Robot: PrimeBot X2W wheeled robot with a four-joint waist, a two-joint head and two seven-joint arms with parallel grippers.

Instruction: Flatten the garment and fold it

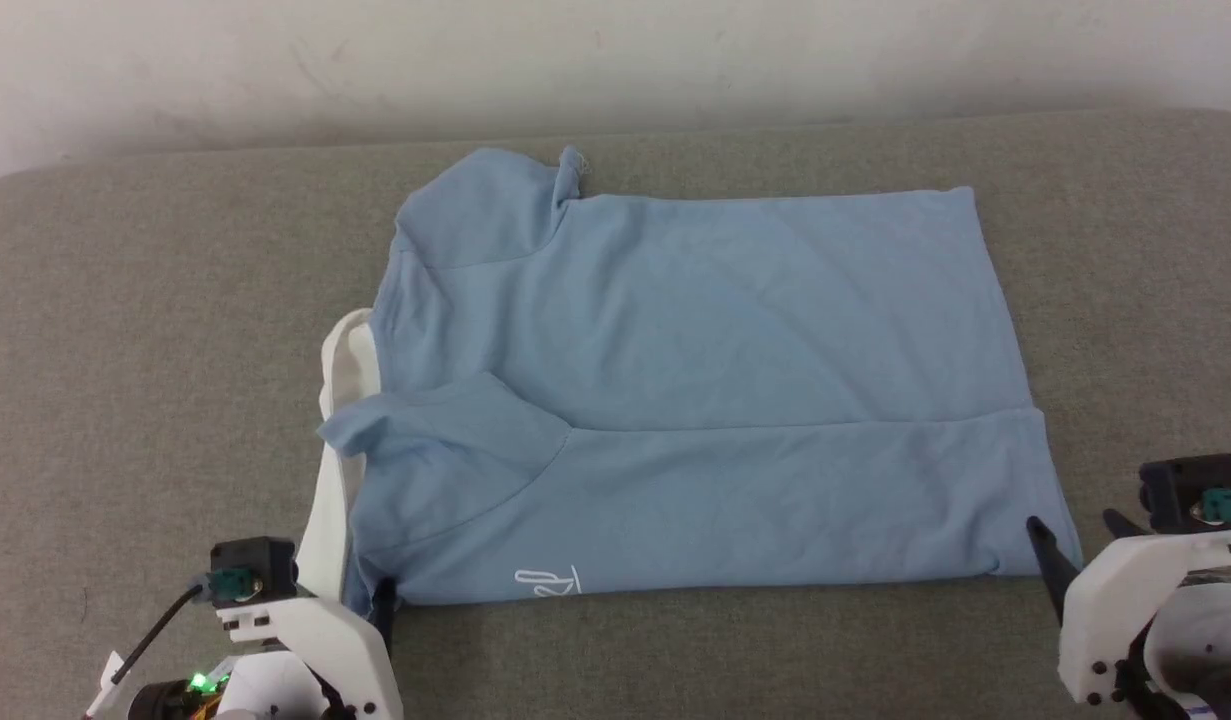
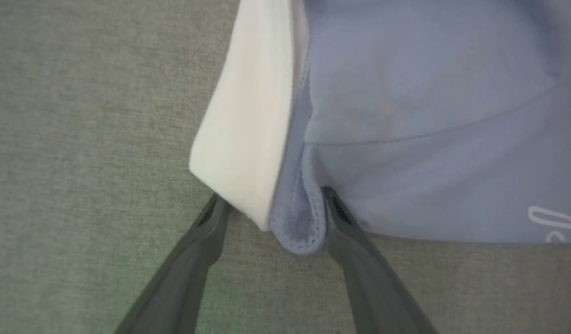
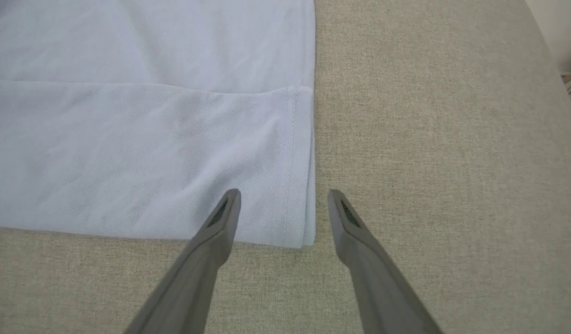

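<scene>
The garment (image 1: 695,380) – a light blue polo shirt – lies spread on a grey-beige upholstered surface (image 1: 155,350), its near long edge folded over itself; the white collar (image 1: 340,480) points to the left and a white script logo (image 1: 547,582) sits at the near edge. The left gripper (image 2: 272,197) is at the near collar corner, its fingers moderately apart; the collar tip and a stitched blue fold lie between them, each fingertip at the cloth without pinching it. The right gripper (image 3: 284,192) is spread just as wide at the near hem corner – one finger above the blue fabric, the other above the bare surface; it holds nothing.
</scene>
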